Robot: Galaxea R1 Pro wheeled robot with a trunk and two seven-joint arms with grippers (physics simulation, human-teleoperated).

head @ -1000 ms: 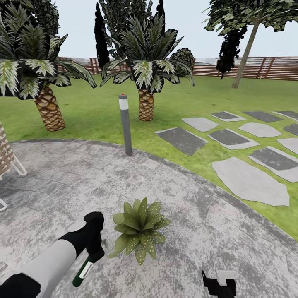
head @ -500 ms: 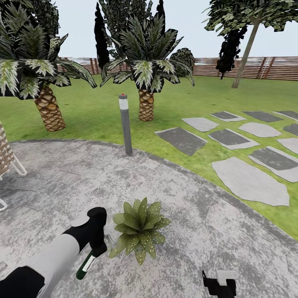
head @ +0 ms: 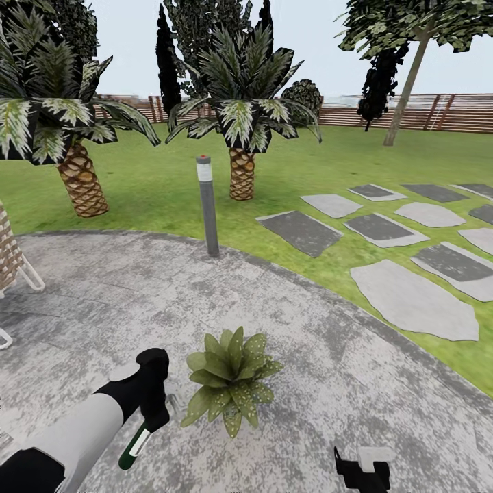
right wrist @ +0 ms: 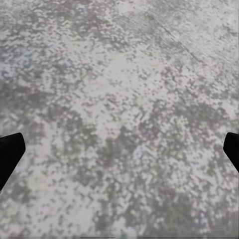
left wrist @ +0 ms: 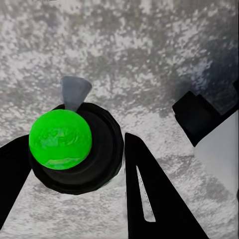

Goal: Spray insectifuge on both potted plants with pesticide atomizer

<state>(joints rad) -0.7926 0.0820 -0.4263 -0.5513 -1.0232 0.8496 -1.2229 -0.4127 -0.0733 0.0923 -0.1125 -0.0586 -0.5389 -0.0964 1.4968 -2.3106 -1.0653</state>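
The atomizer is gripped in the left claw beside a potted plant; the right claw is spread over the patio.

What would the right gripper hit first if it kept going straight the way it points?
Most likely the bare patio paving: the right gripper, fingers wide apart, faces speckled grey stone with nothing between. How far off is unclear.

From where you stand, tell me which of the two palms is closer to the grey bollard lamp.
The palm directly behind the bollard lamp, mid-lawn; the other palm stands well off to the left, near the chair.
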